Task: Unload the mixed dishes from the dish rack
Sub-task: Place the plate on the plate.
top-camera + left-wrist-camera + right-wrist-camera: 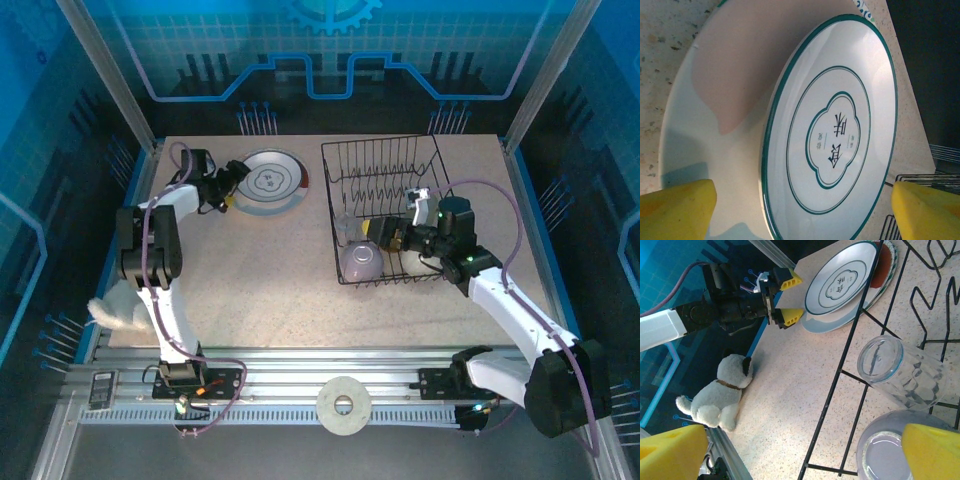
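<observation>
My left gripper (790, 298) stands wide open and holds nothing. The green-rimmed plate (835, 130) lies flat on the other plates (690, 150) at the upper left of the table (260, 290), I think to keep the unloaded dishes in one pile. My right gripper (390, 238), also wide and empty, hangs inside the dish rack (330, 215) over the lavender bowl (880, 452) and the clear glass (905, 372), probably my next pick.

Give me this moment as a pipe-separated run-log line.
left gripper: jaws open, at rim of green-rimmed plate on larger plate | right gripper: jaws open, above bowl and glass in dish rack
</observation>
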Tool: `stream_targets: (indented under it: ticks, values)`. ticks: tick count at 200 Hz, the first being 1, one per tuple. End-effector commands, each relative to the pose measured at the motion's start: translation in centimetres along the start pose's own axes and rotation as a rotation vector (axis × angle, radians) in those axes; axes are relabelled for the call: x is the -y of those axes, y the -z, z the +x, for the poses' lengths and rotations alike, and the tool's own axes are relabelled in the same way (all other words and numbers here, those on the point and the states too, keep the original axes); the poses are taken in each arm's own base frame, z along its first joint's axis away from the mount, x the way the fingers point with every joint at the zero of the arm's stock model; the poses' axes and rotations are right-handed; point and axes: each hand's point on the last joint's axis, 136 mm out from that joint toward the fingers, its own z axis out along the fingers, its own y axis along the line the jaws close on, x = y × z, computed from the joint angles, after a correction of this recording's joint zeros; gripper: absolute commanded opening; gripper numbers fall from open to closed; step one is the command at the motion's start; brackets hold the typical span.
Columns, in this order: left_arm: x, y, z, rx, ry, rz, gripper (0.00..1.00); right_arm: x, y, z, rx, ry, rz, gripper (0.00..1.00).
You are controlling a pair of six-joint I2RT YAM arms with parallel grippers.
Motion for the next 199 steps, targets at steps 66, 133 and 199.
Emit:
stream_targets:
  ticks: [66,133,199]
  values:
    - [0.8,3.8,-0.6,0.027,-0.039,0.017,0.99,-1.5,0.4,-1.0,0.020,0.060,-0.012,1.00]
    - [3.4,9.1,1.1,0.074,-0.083,0.113,0.99,-1.2,0.4,-1.1,0.025,0.060,0.007,1.00]
    - [7.6,19.2,6.9,0.089,-0.185,0.315,0.99,-1.0,0.8,-1.2,0.037,0.071,0.041,1.00]
